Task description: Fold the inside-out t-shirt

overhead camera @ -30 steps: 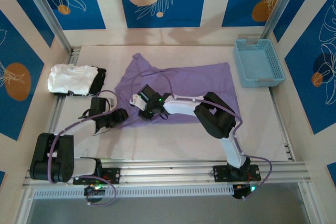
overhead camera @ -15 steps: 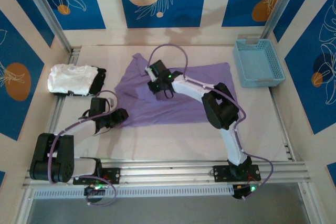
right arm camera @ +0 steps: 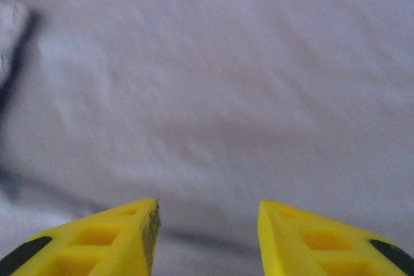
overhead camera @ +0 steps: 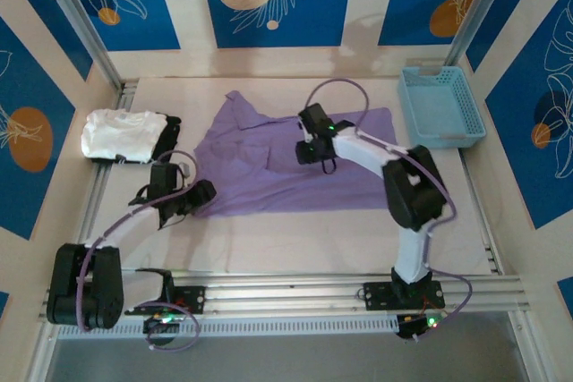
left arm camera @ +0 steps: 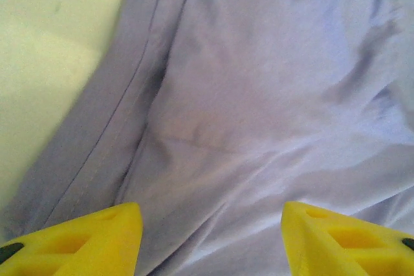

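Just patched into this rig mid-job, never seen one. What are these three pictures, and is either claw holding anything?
Two robot arms are bolted at the near edge of the table. The overhead picture looks down from behind them: the left gripper is at the lavender t-shirt's near-left corner, the right gripper over its middle. The other two pictures come from wrist cameras; the yellow wedges are each gripper's own fingers, open over cloth, holding nothing. Also there: a folded white garment, a black garment beside it, a blue basket far right.
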